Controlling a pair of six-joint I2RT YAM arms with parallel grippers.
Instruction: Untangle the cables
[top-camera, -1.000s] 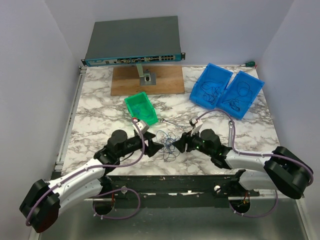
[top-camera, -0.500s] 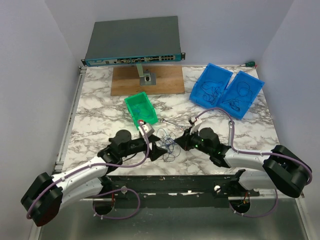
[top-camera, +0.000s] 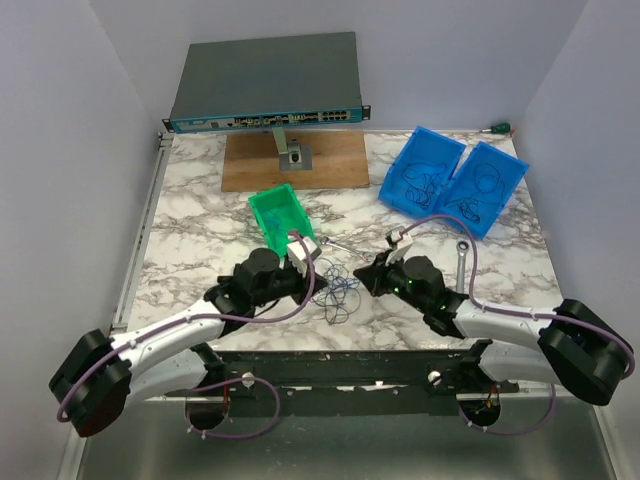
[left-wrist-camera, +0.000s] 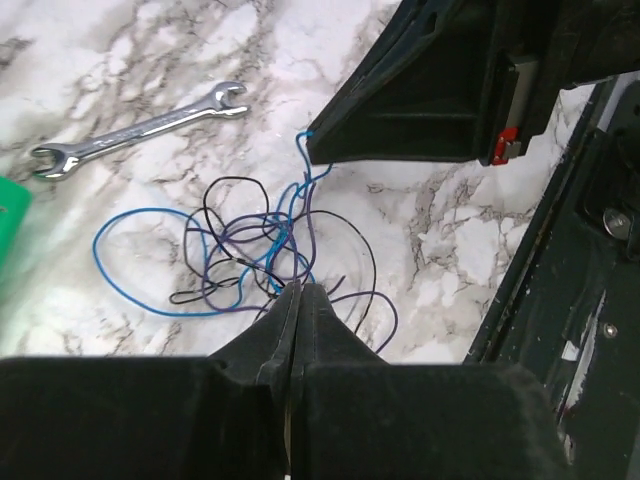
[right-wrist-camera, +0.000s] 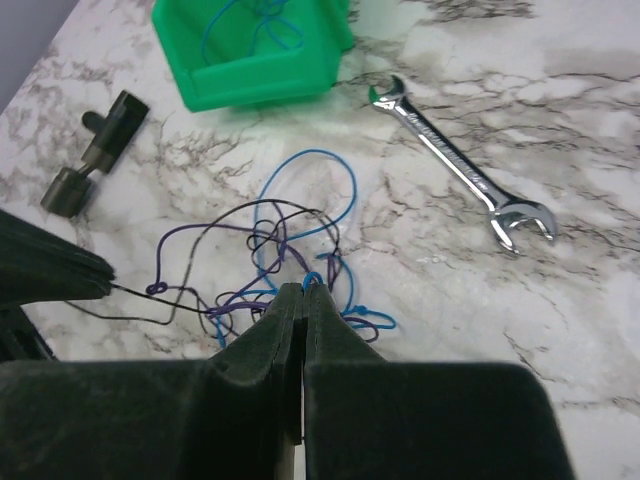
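Pulling gently, we should keep tension low: the left gripper (left-wrist-camera: 298, 292) and right gripper (right-wrist-camera: 303, 293) jaws are pinched shut on strands of the cables (top-camera: 338, 285), lying on the bench (top-camera: 190, 230) beside the green bin (top-camera: 262, 212).

Top view: the single strands of the cables (top-camera: 335, 285) are too fine to trace, and the contents of the blue bins (top-camera: 390, 192) are too small to identify; left wrist view: the green bin (left-wrist-camera: 8, 225) is cut off by the left edge, the right hand (left-wrist-camera: 310, 152) by the top edge, and the pinched length of wire lies hidden between the closed fingers of the left hand (left-wrist-camera: 300, 292); right wrist view: the bin's far wall is cropped at the top edge.
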